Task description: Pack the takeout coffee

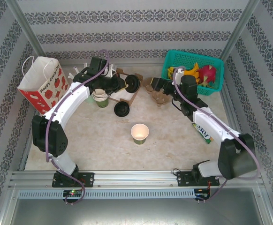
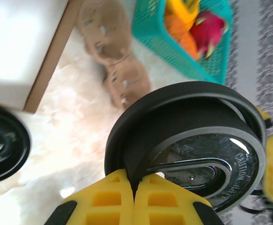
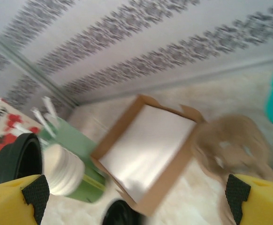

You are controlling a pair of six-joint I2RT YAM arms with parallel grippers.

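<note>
- The left arm rises from its base at the near edge of the counter (image 1: pixel 174 150), bends at the elbow near the left edge and arcs toward the far side. Its wrist is turned to the right.
- The left end effector (image 2: pixel 134 183) is closed on the rim of the black lid (image 2: pixel 193 140), holding it on edge above the cardboard box (image 3: pixel 146 150) by the far edge.
- The right arm folds at the elbow near the right edge, its forearm running toward the far centre, with the wrist pointing left over the pulp carrier (image 1: pixel 159 93).
- The right end effector (image 3: pixel 135 196) is spread wide, with nothing between its fingers.
- The green cup (image 1: pixel 140 133) stands upright and uncovered in the middle of the counter, well apart from both end effectors.
- A second black lid (image 1: pixel 122 109) lies flat on the counter just beside the box's near corner.
</note>
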